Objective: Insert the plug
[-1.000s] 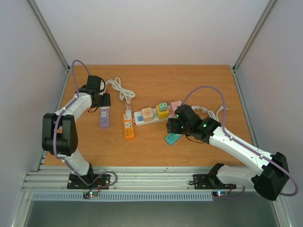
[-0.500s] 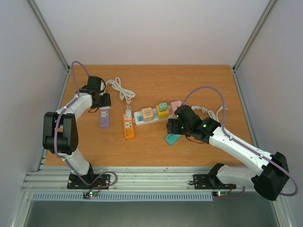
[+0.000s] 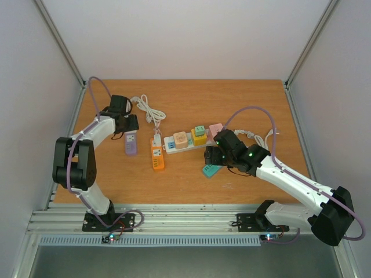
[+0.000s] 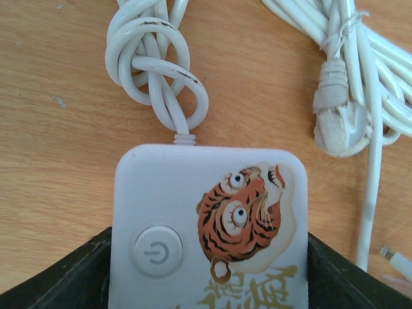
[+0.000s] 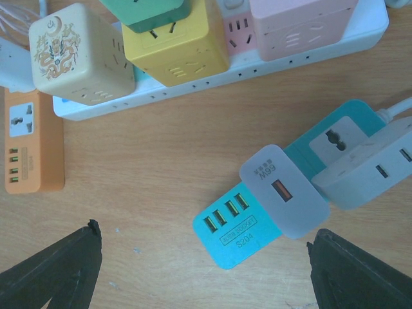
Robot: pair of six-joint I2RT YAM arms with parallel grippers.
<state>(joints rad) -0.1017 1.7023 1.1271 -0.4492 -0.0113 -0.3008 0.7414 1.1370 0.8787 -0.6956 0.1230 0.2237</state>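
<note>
A lilac power strip (image 3: pixel 131 145) with a tiger picture (image 4: pixel 209 219) lies at the table's left. My left gripper (image 4: pixel 209 270) is opening around its two long sides, with a dark finger (image 4: pixel 64 283) beside each edge. Its knotted white cord (image 4: pixel 154 64) runs away from it. Beside that lies a white plug (image 4: pixel 335 119) on a bundled cable. My right gripper (image 5: pixel 206 270) hangs open just above a teal USB power strip (image 5: pixel 235 228), touching nothing. A grey charger (image 5: pixel 283 190) and a white plug (image 5: pixel 367 170) sit on the teal strip.
A long white power strip (image 3: pixel 174 146) carries cream (image 3: pixel 180 139), yellow (image 3: pixel 199 138) and pink (image 3: pixel 215 130) cube adapters in the table's middle. An orange strip (image 3: pixel 157 157) lies to its left. White cable coils (image 3: pixel 148 110) lie behind it.
My left gripper has shifted slightly to the right, and the lilac strip has moved with it. The right arm has stayed still.
</note>
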